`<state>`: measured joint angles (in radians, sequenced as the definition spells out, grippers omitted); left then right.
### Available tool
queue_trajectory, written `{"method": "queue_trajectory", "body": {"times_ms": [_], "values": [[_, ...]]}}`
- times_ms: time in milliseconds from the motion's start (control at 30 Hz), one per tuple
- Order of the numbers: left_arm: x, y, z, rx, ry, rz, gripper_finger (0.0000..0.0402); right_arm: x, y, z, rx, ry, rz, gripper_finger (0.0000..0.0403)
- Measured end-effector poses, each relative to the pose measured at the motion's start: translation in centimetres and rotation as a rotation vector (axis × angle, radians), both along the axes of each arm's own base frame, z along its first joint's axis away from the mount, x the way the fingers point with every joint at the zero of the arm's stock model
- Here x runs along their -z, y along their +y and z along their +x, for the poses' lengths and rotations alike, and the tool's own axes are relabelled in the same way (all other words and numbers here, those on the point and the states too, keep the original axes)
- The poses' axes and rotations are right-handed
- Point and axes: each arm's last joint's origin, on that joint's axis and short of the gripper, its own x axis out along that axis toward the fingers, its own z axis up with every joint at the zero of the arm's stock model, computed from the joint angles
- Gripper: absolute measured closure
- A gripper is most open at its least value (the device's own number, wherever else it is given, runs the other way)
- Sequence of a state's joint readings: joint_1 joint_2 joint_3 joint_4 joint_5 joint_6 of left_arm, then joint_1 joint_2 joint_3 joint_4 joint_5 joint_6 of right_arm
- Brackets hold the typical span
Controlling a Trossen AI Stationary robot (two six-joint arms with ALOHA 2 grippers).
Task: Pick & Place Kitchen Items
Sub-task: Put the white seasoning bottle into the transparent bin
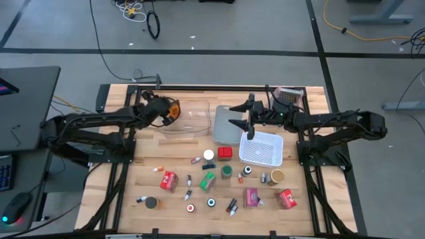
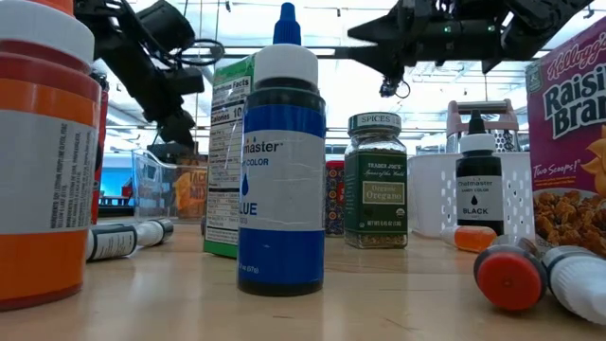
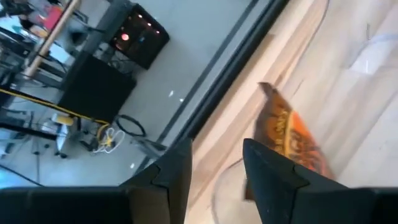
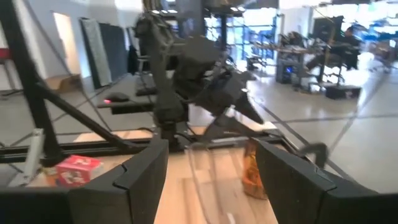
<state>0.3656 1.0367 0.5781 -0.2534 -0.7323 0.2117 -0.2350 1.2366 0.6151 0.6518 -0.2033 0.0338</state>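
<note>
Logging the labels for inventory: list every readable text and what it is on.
"SPICES", "TRADER JOE'S", "Organic Oregano": green-lidded spice jar.
"master", "COLOR", "BLUE": blue bottle.
"master", "BLACK": black-capped bottle.
"Kellogg's", "Raisin Bran", "Two Scoops!": cereal box.
Green box: print too small.

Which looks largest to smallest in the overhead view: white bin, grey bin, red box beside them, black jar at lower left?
1. White bin and grey bin: about alike, no clear order.
2. Red box.
3. Black jar, only slightly smaller.
</note>
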Motion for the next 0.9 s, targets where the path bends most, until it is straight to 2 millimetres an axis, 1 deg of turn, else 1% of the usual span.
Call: {"method": "queue_trajectory", "body": {"times_ms": [167, 300, 400, 467, 567, 700, 833, 900], "values": [[-1.5, -0.4, -1.0, 0.015, -0.078, 0.020, 0.0248, -0.2, 1.2, 0.2, -0.045, -0.019, -0.004, 0.0151], [-2.5, -1.0, -1.5, 0.134, -0.167, -0.023, 0.0248, -0.6, 2.0, 1.2, -0.080, -0.013, 0.009, 0.0151], [-3.4, -1.4, -1.8, 0.253, -0.240, -0.056, 0.0248, -0.5, 2.7, 3.1, -0.116, 0.064, 0.019, 0.0151], [-3.8, -1.7, -2.0, 0.323, -0.284, -0.073, 0.0248, -0.3, 3.2, 4.6, -0.139, 0.156, 0.023, 0.0151], [-4.5, -2.1, -2.4, 0.404, -0.328, -0.082, 0.0248, 0.1, 4.1, 6.7, -0.179, 0.303, -0.019, 0.0151], [-5.0, -2.4, -2.9, 0.436, -0.362, -0.079, 0.0248, 1.2, 5.5, 9.3, -0.277, 0.452, -0.045, 0.0151], [-5.1, -2.5, -3.0, 0.442, -0.369, -0.079, 0.0248, 2.2, 6.4, 11.4, -0.337, 0.472, -0.118, 0.0151], [-5.1, -2.5, -3.0, 0.443, -0.371, -0.078, 0.0248, 2.4, 6.6, 12.0, -0.331, 0.493, -0.133, 0.0150]]}}
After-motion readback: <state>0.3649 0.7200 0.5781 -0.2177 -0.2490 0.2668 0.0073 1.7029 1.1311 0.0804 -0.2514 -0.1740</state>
